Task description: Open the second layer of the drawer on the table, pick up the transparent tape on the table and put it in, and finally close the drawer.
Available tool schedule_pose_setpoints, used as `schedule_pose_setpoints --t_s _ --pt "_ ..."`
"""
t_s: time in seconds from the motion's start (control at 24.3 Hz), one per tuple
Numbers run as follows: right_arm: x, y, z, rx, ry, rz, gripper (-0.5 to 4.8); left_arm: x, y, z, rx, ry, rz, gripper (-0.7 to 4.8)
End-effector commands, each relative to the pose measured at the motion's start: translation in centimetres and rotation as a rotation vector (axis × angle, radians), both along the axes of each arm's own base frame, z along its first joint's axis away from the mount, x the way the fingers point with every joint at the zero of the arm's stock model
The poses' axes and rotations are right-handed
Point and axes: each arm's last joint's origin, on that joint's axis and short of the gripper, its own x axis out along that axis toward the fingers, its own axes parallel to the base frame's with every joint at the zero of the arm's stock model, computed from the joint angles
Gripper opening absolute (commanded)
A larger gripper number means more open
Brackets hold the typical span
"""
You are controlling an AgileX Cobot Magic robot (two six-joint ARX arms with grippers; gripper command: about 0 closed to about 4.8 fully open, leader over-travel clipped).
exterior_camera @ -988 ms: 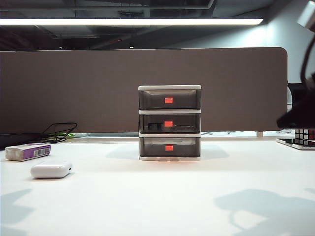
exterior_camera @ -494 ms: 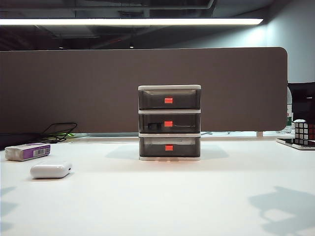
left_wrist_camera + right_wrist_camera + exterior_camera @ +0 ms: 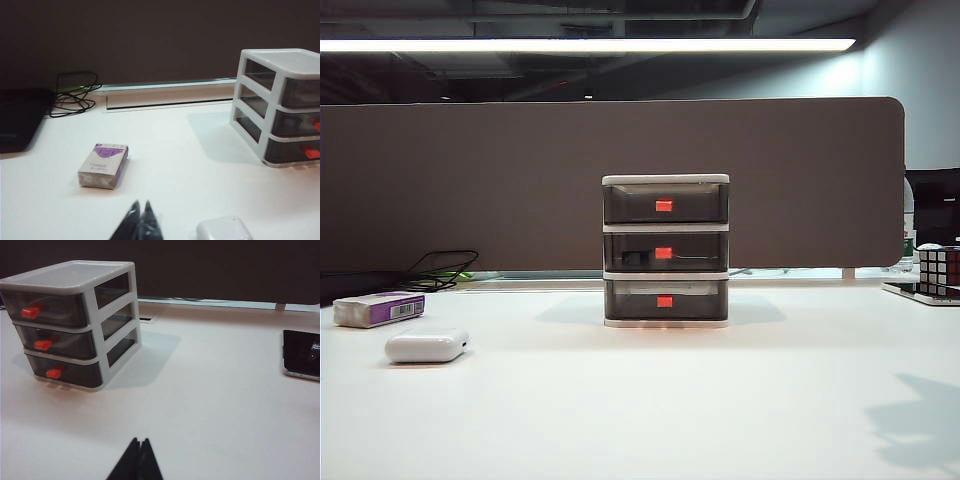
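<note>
The drawer (image 3: 665,250) stands at the middle of the white table (image 3: 650,400), with all three layers pushed in. The second layer (image 3: 665,250) has its red-orange tab (image 3: 663,252) flush at the front. Through its smoky front a small black piece shows, the transparent tape (image 3: 634,258). Neither arm appears in the exterior view. In the left wrist view, my left gripper (image 3: 140,205) is shut and empty above the table, well short of the drawer (image 3: 280,105). My right gripper (image 3: 139,441) is also shut and empty, back from the drawer (image 3: 70,322).
A purple-and-white box (image 3: 378,308) and a white rounded case (image 3: 426,345) lie at the left. Black cables (image 3: 440,268) sit behind them. A puzzle cube (image 3: 940,268) and a dark flat device (image 3: 302,355) are at the right. A brown partition (image 3: 470,180) closes the back.
The dark arm at the exterior view's right edge has left the view. The shadows on the table have slid toward the front corners. The drawer has not moved.
</note>
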Motion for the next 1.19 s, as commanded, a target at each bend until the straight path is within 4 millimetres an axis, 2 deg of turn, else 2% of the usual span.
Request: schedule_pose_setpoints --t_s 0.04,0.12,0.37,0.7,1.19 --pt "-1.1 -0.3 -0.8 -0.013 0.045 -0.057 -0.05 0.0 0.0 0.0 0.008 0.005 0.006 -0.06" --pt "-1.5 -0.7 -0.7 -0.014 0.031 -0.147 -0.05 0.0 0.1 0.1 0.015 0.001 0.046 -0.06" --pt "-1.5 -1.0 -0.8 -0.029 0.044 -0.246 -0.05 0.0 0.2 -0.2 0.047 0.026 0.069 -0.05" --pt "-1.5 -0.8 -0.8 -0.024 0.039 -0.213 -0.05 -0.1 0.1 -1.1 0.037 0.117 0.037 -0.05" --pt "-1.5 -0.8 -0.8 -0.025 0.043 -0.201 -0.05 -0.1 0.1 -1.2 0.037 0.124 0.037 -0.05"
